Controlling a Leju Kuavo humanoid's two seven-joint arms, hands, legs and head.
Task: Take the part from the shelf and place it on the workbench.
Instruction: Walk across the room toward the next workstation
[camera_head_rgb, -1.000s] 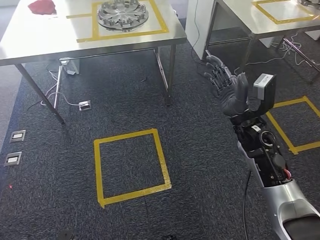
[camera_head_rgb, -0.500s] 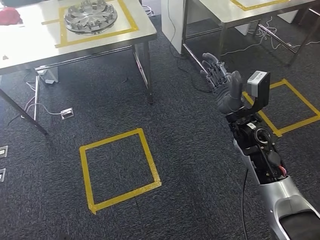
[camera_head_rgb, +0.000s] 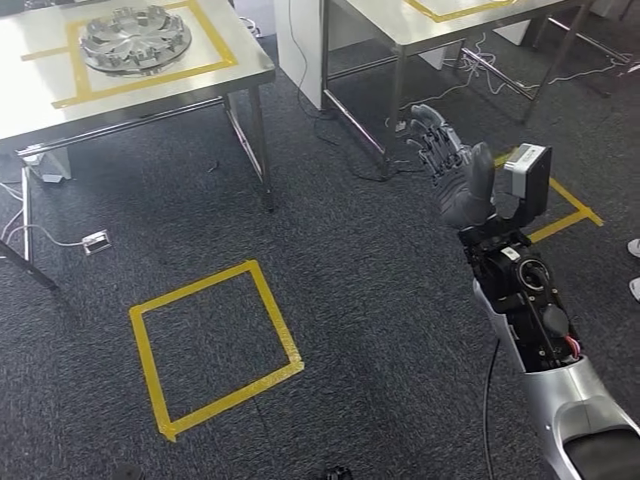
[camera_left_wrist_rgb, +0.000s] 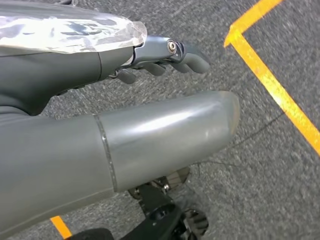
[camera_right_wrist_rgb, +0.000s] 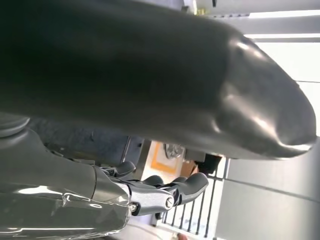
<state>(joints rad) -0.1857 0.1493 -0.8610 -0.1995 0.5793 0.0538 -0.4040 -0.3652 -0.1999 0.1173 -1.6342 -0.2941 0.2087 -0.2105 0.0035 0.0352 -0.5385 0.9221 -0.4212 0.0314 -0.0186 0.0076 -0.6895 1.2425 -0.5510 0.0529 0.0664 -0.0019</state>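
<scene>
**Robot between stations, hands empty**

The right hand was raised with fingers spread, holding nothing; the left hand hung over the carpet, its fingers extended and empty. A round metal part lay on a tabletop inside a yellow tape frame. The robot seemed in transit; no shelf was visible, so the next move called for finding it.

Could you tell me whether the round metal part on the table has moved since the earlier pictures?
No. The metal part sits inside the same yellow tape frame on the table; the camera turned.
</scene>
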